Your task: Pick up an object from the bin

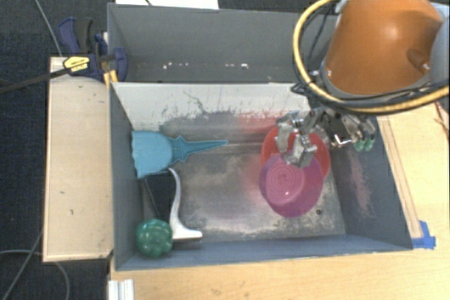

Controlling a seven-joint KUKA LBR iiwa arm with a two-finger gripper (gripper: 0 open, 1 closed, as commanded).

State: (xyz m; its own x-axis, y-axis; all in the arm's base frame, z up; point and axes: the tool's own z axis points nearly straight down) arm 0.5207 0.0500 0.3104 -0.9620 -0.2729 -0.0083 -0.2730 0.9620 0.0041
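The gripper (299,145) is positioned over the far rim of a magenta cup (288,190), which rests against a red bowl (270,144) directly beneath it. Gripper opening: cannot be determined. A blue funnel (155,153) lies well apart.

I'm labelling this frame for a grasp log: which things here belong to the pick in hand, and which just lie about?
In the job: claw, over the right side of the bin; magenta cup and red bowl beneath it.
Lying about: light blue funnel, black-and-white tool, green ball, all at the left.
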